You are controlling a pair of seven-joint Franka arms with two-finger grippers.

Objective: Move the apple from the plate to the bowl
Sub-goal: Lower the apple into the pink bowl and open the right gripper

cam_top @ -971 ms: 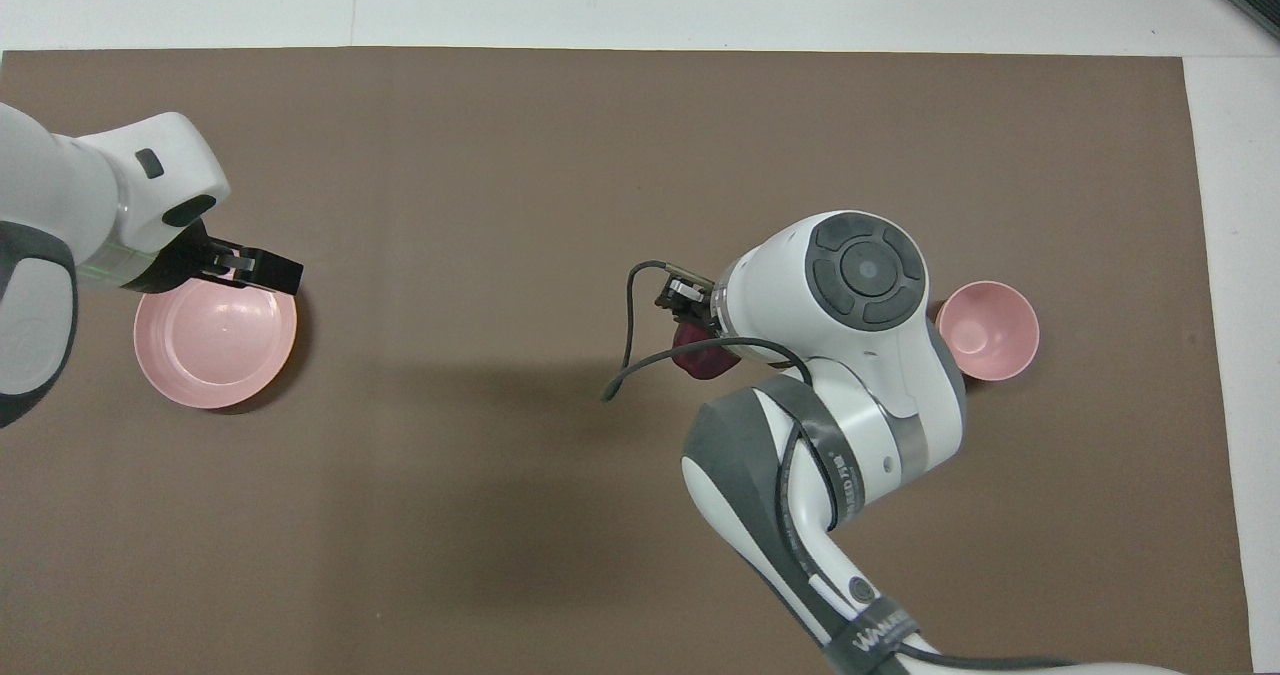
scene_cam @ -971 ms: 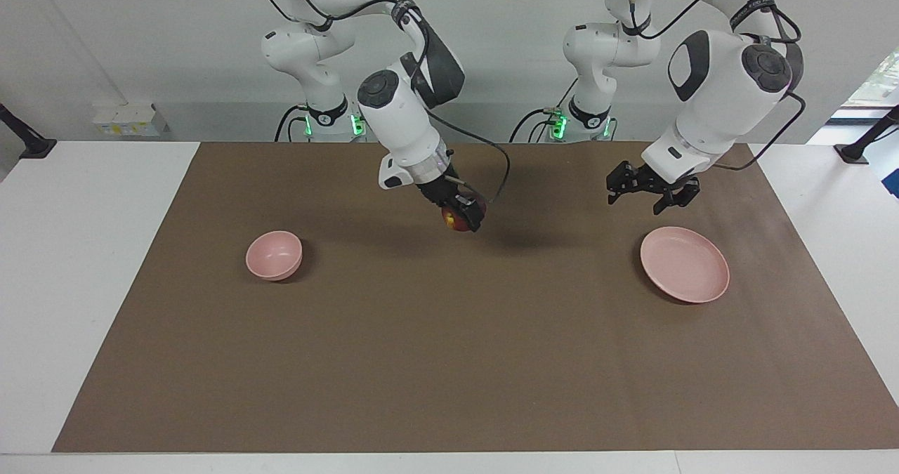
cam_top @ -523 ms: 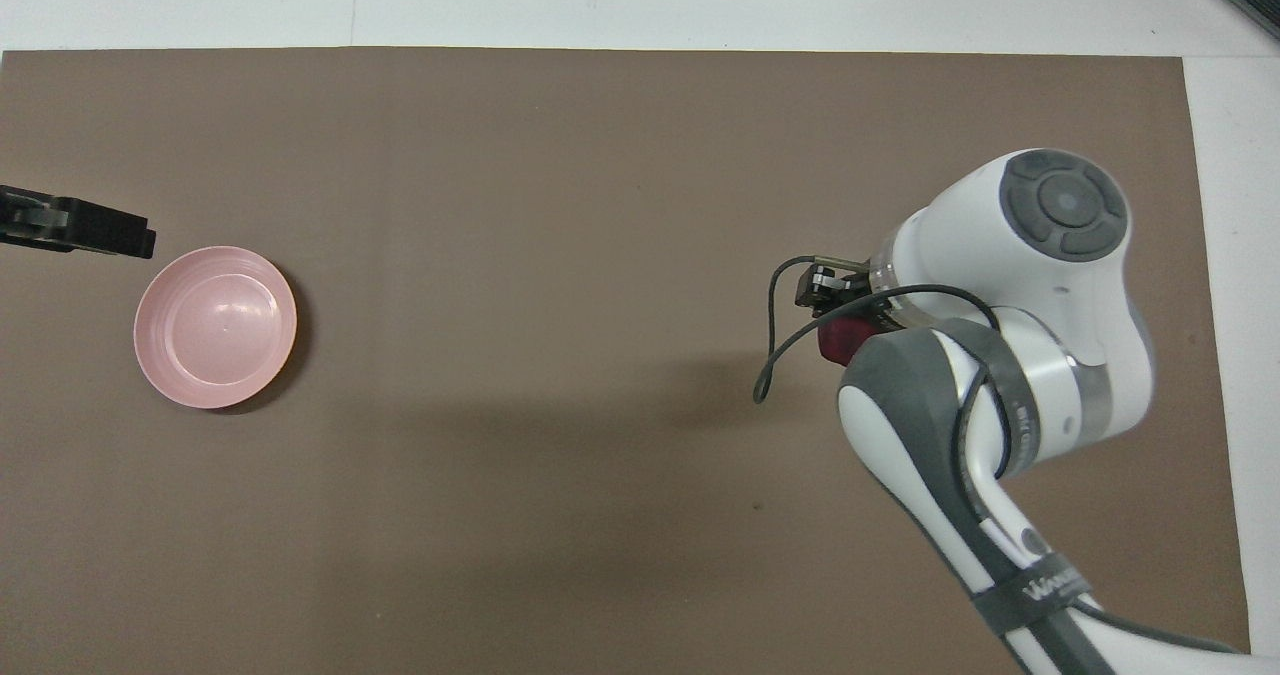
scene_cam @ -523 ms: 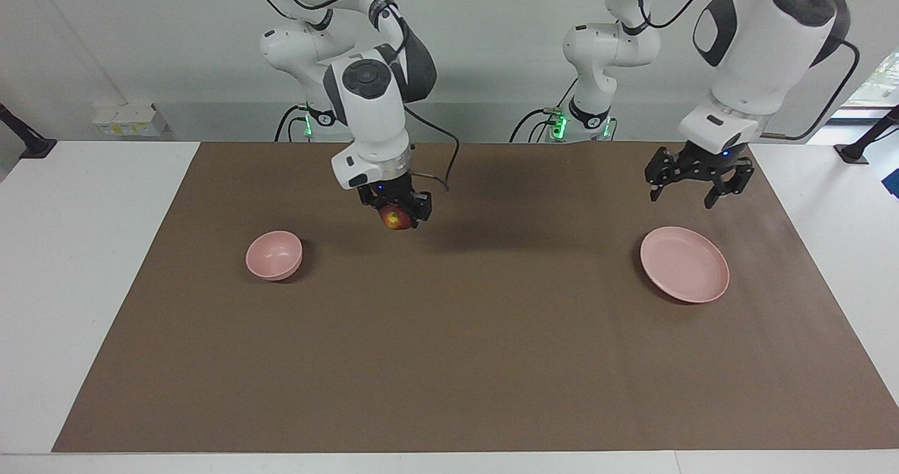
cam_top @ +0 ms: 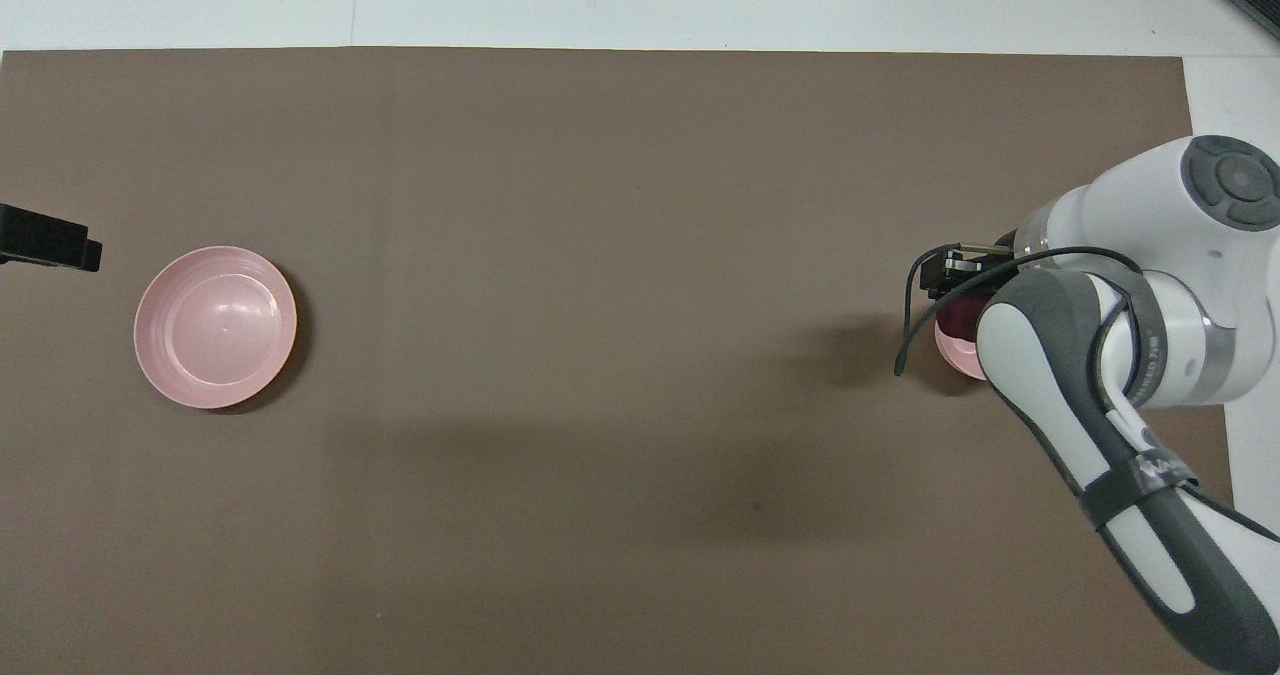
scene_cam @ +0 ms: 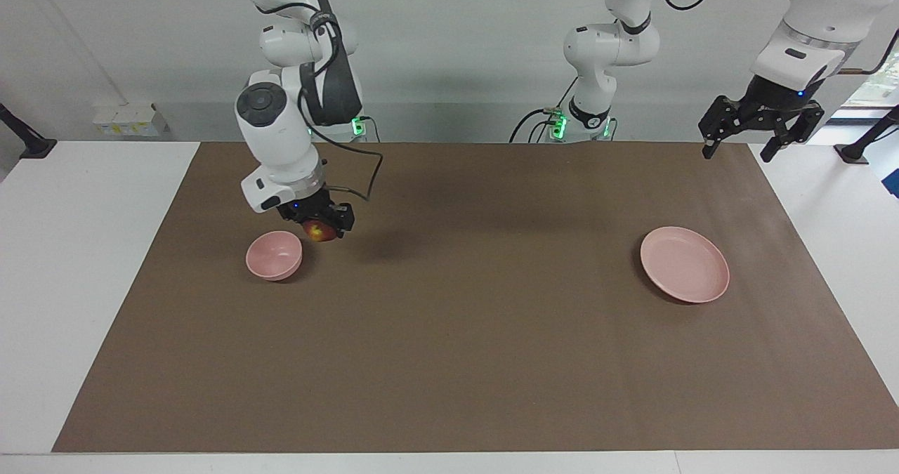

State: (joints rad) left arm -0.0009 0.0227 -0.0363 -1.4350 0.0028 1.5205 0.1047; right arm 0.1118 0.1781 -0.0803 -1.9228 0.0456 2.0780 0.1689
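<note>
Right now the right gripper (scene_cam: 322, 222) is clamped on the apple (scene_cam: 321, 232) and holds it up in the air at the rim of the bowl (scene_cam: 274, 254), on the side toward the middle of the table; from overhead the arm covers most of the bowl (cam_top: 955, 353), so I read the height from the facing view, where the fruit hangs clear of the rim. To finish this well, I'd say the apple wants carrying a touch further toward the right arm's end until it sits over the bowl's centre, then lowering inside before the fingers part, since a drop from the rim could tip that small bowl or send the fruit rolling over the brown mat (scene_cam: 449, 333). An apple is round, so it has no real long axis; its yellowish patch faces the camera across the table, and I can't make out which way the stem points. The plate (scene_cam: 685, 264) lies bare at the left arm's end, and the left gripper (scene_cam: 760, 121), fingers spread and holding nothing, waits high over the mat's corner.
</note>
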